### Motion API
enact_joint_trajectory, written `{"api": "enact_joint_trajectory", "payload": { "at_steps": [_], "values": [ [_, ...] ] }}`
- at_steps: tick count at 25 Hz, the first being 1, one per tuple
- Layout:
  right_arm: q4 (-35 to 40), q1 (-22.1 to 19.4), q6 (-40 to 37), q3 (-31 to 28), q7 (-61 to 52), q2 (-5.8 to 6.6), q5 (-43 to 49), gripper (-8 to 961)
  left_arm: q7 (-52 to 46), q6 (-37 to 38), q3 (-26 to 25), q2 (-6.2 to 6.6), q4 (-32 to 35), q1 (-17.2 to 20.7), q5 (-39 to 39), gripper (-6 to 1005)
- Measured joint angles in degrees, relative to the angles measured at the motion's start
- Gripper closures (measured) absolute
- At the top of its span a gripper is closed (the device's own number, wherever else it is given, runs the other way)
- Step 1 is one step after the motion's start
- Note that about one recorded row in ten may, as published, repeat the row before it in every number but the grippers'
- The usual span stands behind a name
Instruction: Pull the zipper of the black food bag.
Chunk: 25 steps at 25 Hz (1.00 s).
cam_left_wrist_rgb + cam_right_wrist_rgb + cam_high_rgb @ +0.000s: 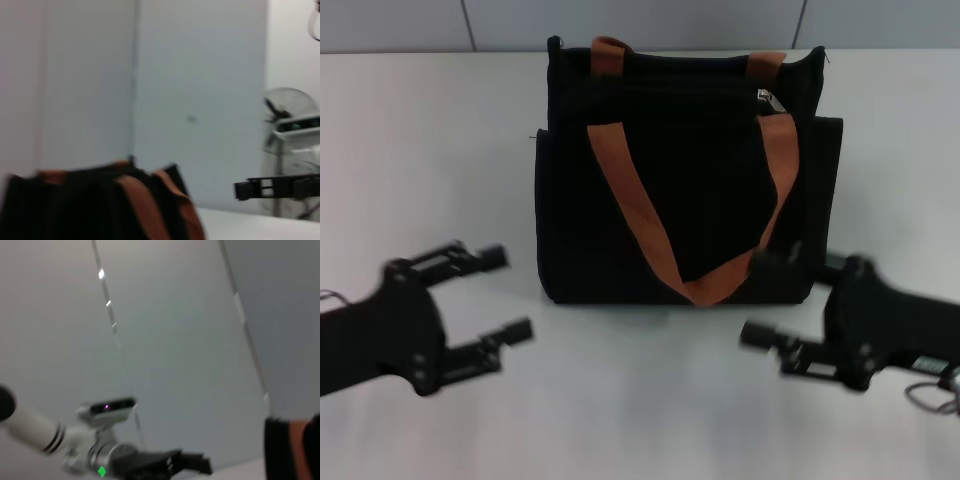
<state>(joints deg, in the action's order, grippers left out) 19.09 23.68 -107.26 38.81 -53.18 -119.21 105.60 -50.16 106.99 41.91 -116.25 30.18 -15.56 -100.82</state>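
Note:
The black food bag (685,180) stands upright on the white table, mid-back, with one orange-brown strap (630,200) hanging in a loop over its front. The small silver zipper pull (767,98) sits on the top zip line near the bag's right end. My left gripper (510,295) is open and empty, in front of and to the left of the bag. My right gripper (758,300) is open and empty, just in front of the bag's lower right corner. The bag also shows in the left wrist view (90,205) and the right wrist view (290,450).
The white table (640,400) spreads in front of and beside the bag. A grey panelled wall (640,20) runs behind it. A fan (290,105) stands off to the side. The right gripper shows far off in the left wrist view (270,187).

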Motion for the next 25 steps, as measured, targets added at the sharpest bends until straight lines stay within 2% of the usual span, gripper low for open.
{"api": "enact_joint_trajectory", "payload": {
  "at_steps": [5,9,17,25],
  "values": [
    [-1.37,1.22,3.98,4.90,0.03,-0.31,2.20,231,-1.92,0.16,0.01,-1.08,-0.33,-4.13,-5.89,273],
    [-3.22,1.53,5.95,6.07,0.67,-0.38,1.99,230,-1.35,-0.31,-0.03,-2.15,0.02,-4.82,-6.17,273],
    [-5.91,-0.02,6.37,5.04,7.08,-0.41,0.85,230,-1.61,-0.24,0.22,-2.14,-0.21,-4.85,-7.20,273],
    [-6.76,-0.22,7.57,4.51,7.55,-0.40,0.63,231,-0.87,-0.64,0.38,-2.23,-0.44,-3.41,-7.54,273]
  ]
}}
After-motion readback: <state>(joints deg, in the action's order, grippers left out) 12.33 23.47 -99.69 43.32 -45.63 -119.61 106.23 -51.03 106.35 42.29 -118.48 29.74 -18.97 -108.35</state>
